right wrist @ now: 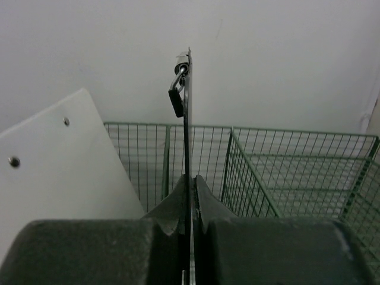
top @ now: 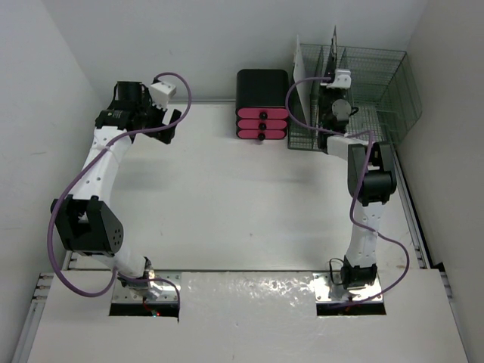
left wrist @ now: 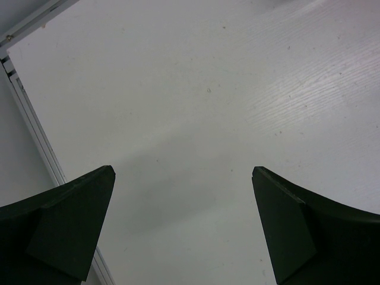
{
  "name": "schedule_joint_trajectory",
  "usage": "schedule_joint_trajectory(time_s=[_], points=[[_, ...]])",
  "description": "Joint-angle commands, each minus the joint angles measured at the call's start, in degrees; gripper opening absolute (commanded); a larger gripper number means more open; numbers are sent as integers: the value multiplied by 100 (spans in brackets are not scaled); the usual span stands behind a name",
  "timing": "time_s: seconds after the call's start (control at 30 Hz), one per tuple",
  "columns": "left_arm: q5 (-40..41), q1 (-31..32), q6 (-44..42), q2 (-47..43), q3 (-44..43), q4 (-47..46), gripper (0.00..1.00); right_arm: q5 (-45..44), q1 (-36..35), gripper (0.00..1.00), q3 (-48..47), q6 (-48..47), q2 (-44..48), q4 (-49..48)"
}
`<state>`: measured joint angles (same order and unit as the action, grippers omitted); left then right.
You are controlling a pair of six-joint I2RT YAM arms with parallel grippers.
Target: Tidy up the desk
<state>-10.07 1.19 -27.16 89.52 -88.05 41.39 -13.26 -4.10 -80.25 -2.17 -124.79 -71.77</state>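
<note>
White walls are seen on three sides, and the desk (top: 227, 197) is spread wide and white beneath them, thin rails along its edges. Over at the far left corner the left gripper (left wrist: 184, 178) is held above the tabletop, fingers spread wide apart. At the far right corner the right gripper (right wrist: 189, 184) is clamped tight on the black clipboard (right wrist: 187, 119), held upright and edge-on at the green wire rack (right wrist: 285, 172). A white board (right wrist: 65, 172) is seen just beside it. A black-and-pink drawer unit (top: 262, 106) is parked at the far edge, just beside the rack
</note>
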Motion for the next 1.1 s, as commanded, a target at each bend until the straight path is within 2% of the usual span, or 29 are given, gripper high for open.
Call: schedule_joint_trajectory(time_s=[0.0, 0.13, 0.27, 0.37, 0.43, 0.47, 0.53, 0.57, 0.63, 0.7, 0.9, 1.0, 1.07], points=[[-22, -22, 0, -48, -98, -157, 100, -89, 32, 0, 167, 7, 78, -531], [-39, -22, 0, -31, -90, -157, 100, -124, 58, 0, 378, 24, 279, -313], [-92, -22, -9, -31, -89, -131, 100, -90, 102, 24, 606, 112, 700, -127], [-110, -22, -26, -31, -72, -113, 100, -10, 102, 34, 799, 94, 973, -75], [-127, -31, -26, -39, -81, -104, 100, -28, 102, 49, 931, 103, 1263, -4], [-136, -23, -26, -57, -72, -96, 100, -45, 102, 62, 984, 121, 1369, 57], [-153, -22, -18, -74, -72, -96, 100, -176, 102, 77, 1151, 164, 1773, 284], [-154, -22, -9, -109, -63, -87, 100, -264, 102, 87, 1195, 182, 2087, 434], [-180, -22, -9, -153, -37, -87, 100, -501, 102, 94, 1318, 365, 2423, 968], [-197, -22, -18, -206, -2, -78, 100, -476, 102, 99, 1572, 472, 2992, 1295], [-277, -31, -9, -400, 209, -157, 100, 368, 93, 99, 2627, 1638, 4383, 2112], [-320, -58, 17, -496, 393, -210, 100, 315, 102, 99, 2734, 2133, 4911, 3681], [-329, -66, 96, -619, 673, -376, 100, 306, 102, 99, 2830, 2387, 5052, 4230]])
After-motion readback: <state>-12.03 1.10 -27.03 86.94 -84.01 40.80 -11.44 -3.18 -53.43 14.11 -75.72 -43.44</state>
